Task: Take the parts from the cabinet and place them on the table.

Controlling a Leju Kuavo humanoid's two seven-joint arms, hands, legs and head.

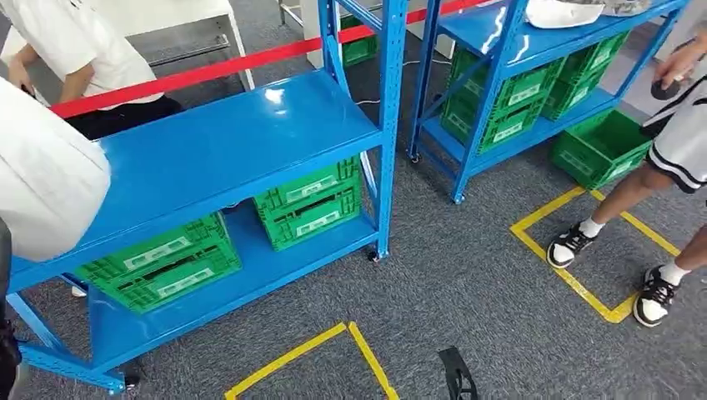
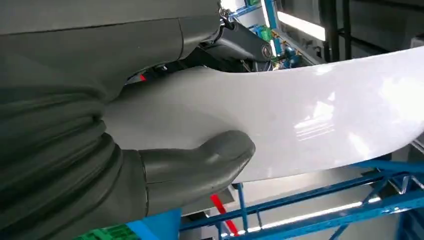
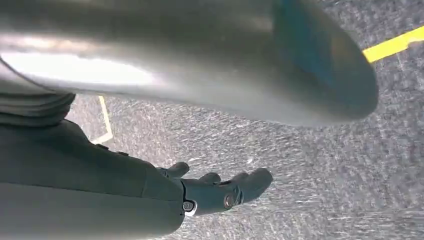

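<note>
A large glossy white curved part (image 2: 310, 115) is held by my left hand (image 2: 150, 165), whose thick grey thumb (image 2: 205, 157) presses on its face. In the head view the same white part (image 1: 42, 179) bulges in at the left edge, in front of the blue cabinet (image 1: 233, 142), whose upper shelf is bare. My right hand (image 3: 220, 190) hangs over the grey carpet with its fingers loosely stretched out and nothing in them. Another white part (image 1: 563, 12) lies on top of a second blue rack (image 1: 500, 37) at the back right.
Green crates (image 1: 308, 204) (image 1: 162, 262) fill the cabinet's lower shelf; more sit in the second rack and one on the floor (image 1: 600, 146). One person (image 1: 75, 50) sits behind the cabinet, another's legs (image 1: 659, 175) are at the right. Yellow tape squares (image 1: 575, 279) mark the carpet.
</note>
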